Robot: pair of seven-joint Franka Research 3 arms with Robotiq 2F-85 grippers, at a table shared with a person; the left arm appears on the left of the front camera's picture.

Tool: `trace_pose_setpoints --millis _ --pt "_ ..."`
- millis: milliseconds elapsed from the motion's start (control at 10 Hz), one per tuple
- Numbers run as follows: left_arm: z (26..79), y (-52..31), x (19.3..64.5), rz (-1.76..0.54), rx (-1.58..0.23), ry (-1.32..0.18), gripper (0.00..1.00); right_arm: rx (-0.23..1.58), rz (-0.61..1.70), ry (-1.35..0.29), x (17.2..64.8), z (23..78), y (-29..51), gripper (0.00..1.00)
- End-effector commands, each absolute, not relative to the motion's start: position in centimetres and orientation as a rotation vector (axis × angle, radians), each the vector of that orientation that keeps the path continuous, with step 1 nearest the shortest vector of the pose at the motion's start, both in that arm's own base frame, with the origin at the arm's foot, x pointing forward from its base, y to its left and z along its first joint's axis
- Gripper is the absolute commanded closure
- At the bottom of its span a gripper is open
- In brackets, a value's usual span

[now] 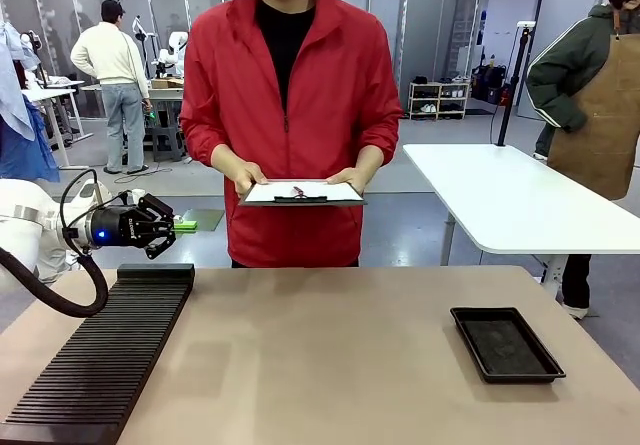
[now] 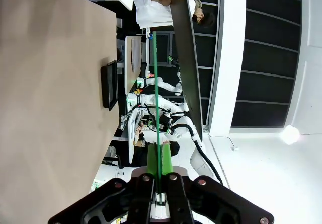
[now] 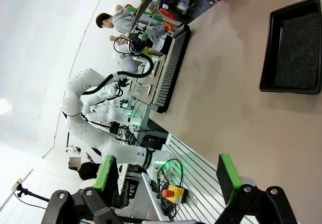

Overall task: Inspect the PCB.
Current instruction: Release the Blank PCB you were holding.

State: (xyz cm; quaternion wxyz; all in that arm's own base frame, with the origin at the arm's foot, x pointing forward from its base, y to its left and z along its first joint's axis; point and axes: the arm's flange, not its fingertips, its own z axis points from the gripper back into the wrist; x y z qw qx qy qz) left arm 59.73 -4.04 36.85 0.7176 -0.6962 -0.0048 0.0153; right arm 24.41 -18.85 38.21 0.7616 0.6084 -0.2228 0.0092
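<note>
Presents thin green rectangular circuit board [image 1: 186,226] at nine o'clock, pinched in left gripper [image 1: 168,229], right gripper [image 3: 166,176] wide; next likely demands steady holding.

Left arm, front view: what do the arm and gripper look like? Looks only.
The left arm has white, rounded links. The left gripper is black with linkage fingers, green pads, small white lettering on its body and a blue light at the wrist. A thin black cable loops above the wrist, and a thick black ribbed hose curves below.
</note>
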Motion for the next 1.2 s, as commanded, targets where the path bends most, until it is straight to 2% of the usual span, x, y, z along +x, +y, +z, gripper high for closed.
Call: trace_pose_setpoints --millis 0,1100 --pt "37.07 -4.06 59.45 0.030 -1.535 -0.008 0.97 1.333 0.023 -0.493 24.35 38.38 -18.88 0.00" --pt "37.07 -4.06 59.45 0.030 -1.535 -0.008 0.97 1.333 0.023 -0.493 24.35 38.38 -18.88 0.00"
